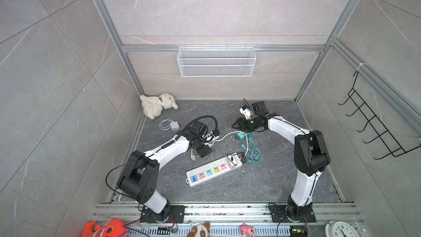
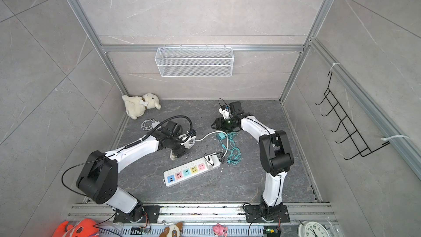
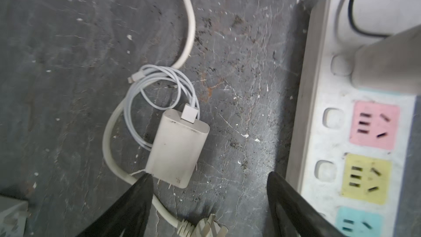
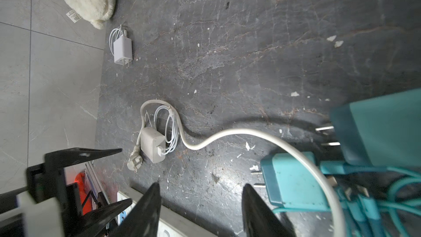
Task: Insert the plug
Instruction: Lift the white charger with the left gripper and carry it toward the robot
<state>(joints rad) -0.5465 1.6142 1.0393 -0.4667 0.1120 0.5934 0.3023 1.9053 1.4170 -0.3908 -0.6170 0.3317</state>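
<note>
A white two-pin charger plug (image 3: 177,147) with a coiled cable lies on the dark floor, also seen in the right wrist view (image 4: 153,144). Beside it is the beige three-pin plug (image 3: 206,225) of the strip's thick cord, visible in both top views (image 1: 193,156) (image 2: 173,155). The power strip (image 1: 206,167) (image 2: 182,168) (image 3: 305,119) has pink, yellow, teal and blue sockets. My left gripper (image 3: 209,178) (image 1: 202,152) hangs open over the floor between charger and strip, holding nothing. The right gripper (image 4: 202,186) (image 1: 235,125) is open and empty beside a teal charger (image 4: 293,183).
A white adapter (image 1: 233,159) with a black lead sits in the strip's far end. Teal cable (image 1: 254,153) is tangled right of the strip. Another white charger (image 1: 174,126) and a plush lamb (image 1: 158,104) lie back left. A wire basket (image 1: 216,61) hangs on the back wall.
</note>
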